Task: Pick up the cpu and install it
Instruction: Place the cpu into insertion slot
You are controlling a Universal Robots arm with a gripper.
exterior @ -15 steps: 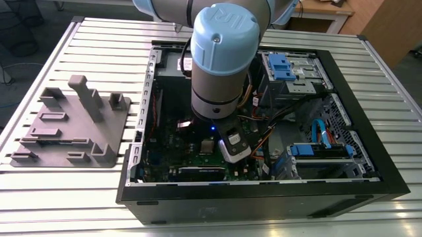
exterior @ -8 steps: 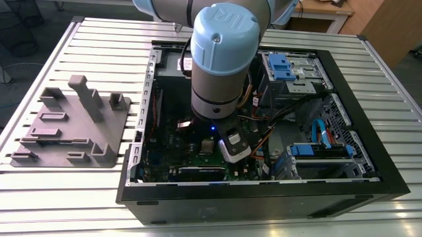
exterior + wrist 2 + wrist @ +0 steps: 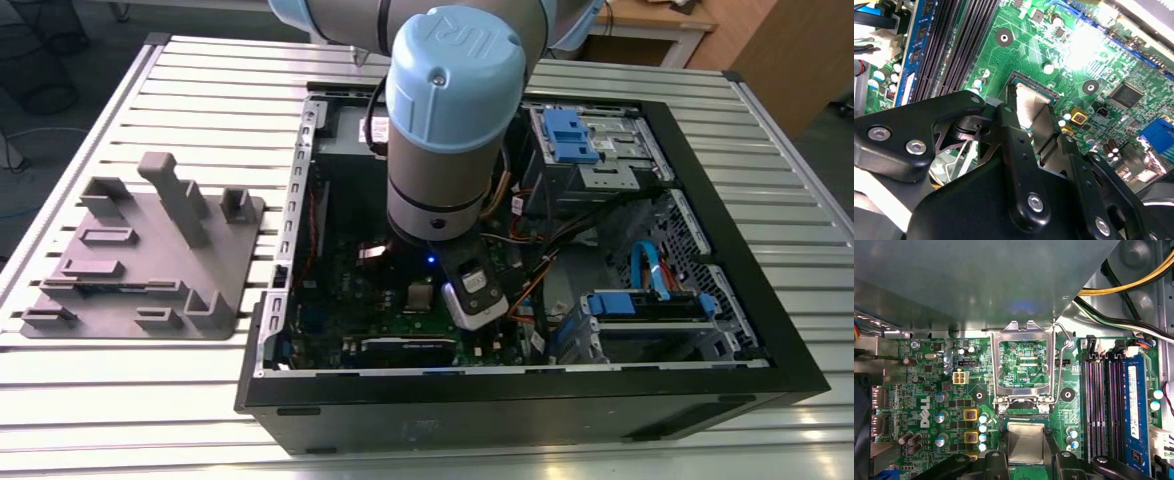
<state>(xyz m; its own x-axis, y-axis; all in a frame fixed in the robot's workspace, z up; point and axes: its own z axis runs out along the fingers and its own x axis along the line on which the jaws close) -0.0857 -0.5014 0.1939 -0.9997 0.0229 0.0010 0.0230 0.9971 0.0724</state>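
Note:
The cpu [image 3: 1025,441], a small square chip with a silvery metal top, sits low over the open socket [image 3: 1022,416] on the green motherboard [image 3: 929,390]. My gripper [image 3: 1025,437] is shut on the cpu, with one black finger [image 3: 1000,446] against each side. The socket's metal load plate [image 3: 1021,330] stands flipped open just beyond it. In the second wrist view the cpu [image 3: 1029,102] shows tilted between my fingers [image 3: 1013,130], close above the socket frame. In the exterior view my arm [image 3: 454,120] reaches straight down into the open computer case [image 3: 747,380].
Black memory slots [image 3: 1101,405] and a blue memory stick [image 3: 1134,410] run beside the socket. Yellow and black cables [image 3: 1134,282] cross above them. A grey fixture plate [image 3: 134,250] with upright blocks lies on the slatted table at the exterior view's left. Blue drive bays [image 3: 574,135] line the case.

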